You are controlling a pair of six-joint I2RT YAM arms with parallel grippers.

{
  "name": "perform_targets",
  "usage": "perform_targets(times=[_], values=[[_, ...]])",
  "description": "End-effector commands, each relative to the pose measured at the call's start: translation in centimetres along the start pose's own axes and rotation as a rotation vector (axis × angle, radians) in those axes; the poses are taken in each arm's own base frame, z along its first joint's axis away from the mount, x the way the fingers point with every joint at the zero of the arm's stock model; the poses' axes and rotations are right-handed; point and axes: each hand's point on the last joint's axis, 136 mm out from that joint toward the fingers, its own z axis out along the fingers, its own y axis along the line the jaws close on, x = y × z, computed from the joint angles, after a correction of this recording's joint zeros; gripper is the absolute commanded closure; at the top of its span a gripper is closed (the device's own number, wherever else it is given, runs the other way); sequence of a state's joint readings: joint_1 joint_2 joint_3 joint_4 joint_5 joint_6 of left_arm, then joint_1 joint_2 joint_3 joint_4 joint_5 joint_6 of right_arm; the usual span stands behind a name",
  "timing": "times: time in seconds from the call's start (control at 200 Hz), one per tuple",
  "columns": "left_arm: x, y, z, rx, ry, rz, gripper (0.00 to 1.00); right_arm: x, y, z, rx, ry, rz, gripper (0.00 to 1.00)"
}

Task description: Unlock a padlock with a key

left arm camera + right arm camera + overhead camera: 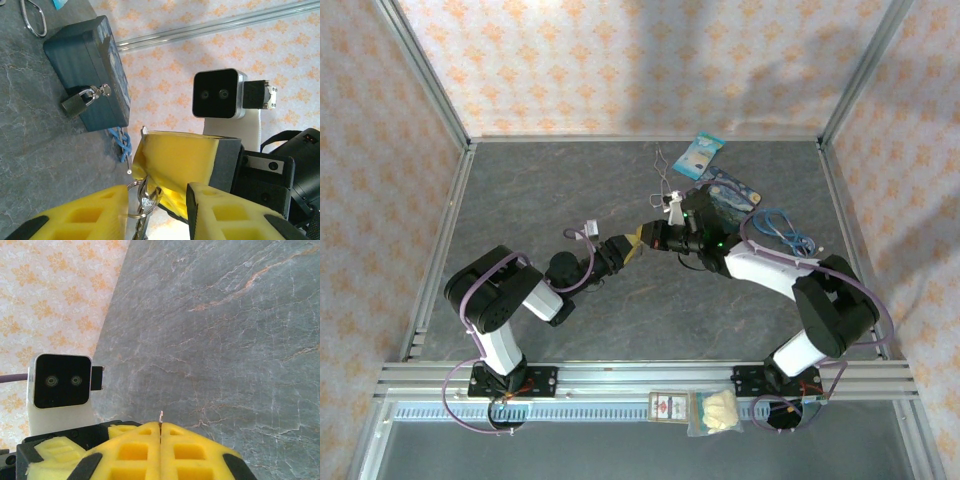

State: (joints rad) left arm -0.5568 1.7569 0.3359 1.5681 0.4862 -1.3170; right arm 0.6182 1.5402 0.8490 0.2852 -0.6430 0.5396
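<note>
The 2 arms meet over the middle of the grey desk (570,190), tip to tip. The right fingers (135,450) are pressed tight together, and a thin bit of metal peeps out between them. Seen from the left wrist, the key (145,201) hangs on its ring (134,215) right at the tip of the right fingers, so they seem to hold it. The left fingers (90,210) are partly open, with 1 on each side of the ring. The ring looks to touch 1 of them, and there is a gap to the other, so they do not squeeze it. The padlock (77,103) is well apart from the key, farther back on the desk. It hangs by its thin loop from the clasp (104,91) of a blue tin (82,55), and its grey body leans against the tin's side. The loop looks closed. Thin wire tongs (665,165) lie just left of the tin, next to a blue packet (700,155). A blue cord (782,228) lies on the desk on the tin's right.
</note>
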Motion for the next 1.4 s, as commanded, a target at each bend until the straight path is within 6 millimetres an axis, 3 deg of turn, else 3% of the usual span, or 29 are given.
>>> perform_targets(times=[0.0,0.42,0.741,0.931,1.106,1.391], values=[[-0.4,-5.3,0.0,0.217,-0.029,0.066,0.66,-0.1,1.9,0.3,-0.078,-0.009,-0.002,1.0],[0.7,-4.1,0.7,0.165,0.006,0.1,0.64,-1.0,2.8,0.4,-0.1,-0.019,0.032,1.0],[1.2,-4.1,0.5,0.108,0.023,0.165,0.71,-1.8,2.5,-0.1,-0.08,-0.032,-0.018,1.0],[1.2,-4.5,0.6,0.126,0.022,0.149,0.64,-2.0,3.3,-0.2,-0.119,-0.035,0.017,1.0],[1.1,-3.5,0.8,0.093,0.021,0.136,0.61,-2.5,3.5,-0.8,-0.111,-0.069,0.016,1.0],[1.1,-3.5,1.3,0.084,0.033,0.145,0.7,-2.9,4.1,-1.0,-0.135,-0.084,0.046,1.0]])
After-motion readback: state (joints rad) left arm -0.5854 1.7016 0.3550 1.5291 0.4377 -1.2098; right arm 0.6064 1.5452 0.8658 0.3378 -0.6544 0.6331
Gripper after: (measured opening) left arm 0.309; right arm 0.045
